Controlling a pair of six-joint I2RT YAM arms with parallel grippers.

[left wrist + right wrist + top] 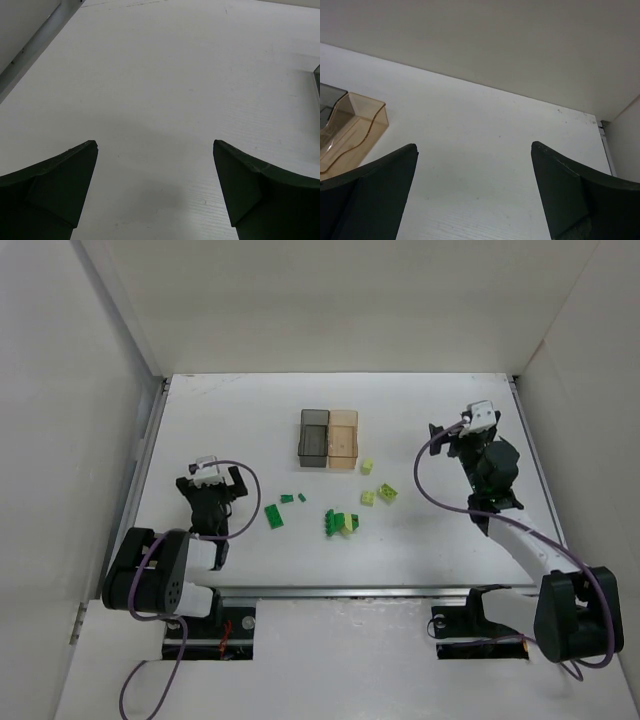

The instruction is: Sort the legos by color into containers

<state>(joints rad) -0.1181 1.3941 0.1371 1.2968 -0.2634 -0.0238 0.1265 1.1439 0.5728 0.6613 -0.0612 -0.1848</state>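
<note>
No readable text, labels, brands, numbers or signs anywhere: none on the bins [329, 437], legos [342, 522], arms or counter [250, 410].

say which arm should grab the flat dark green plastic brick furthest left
Left, probably: the left gripper, open, sits close to the flat dark green plastic brick; the right gripper is much farther.

Bright even overhead light, soft faint shadows, no glare, wrist views slightly soft

surface: white table [300, 560] | on it: grey bin [314, 437] touching tan bin [343, 435] | legos [342, 522] scattered nearer
</note>
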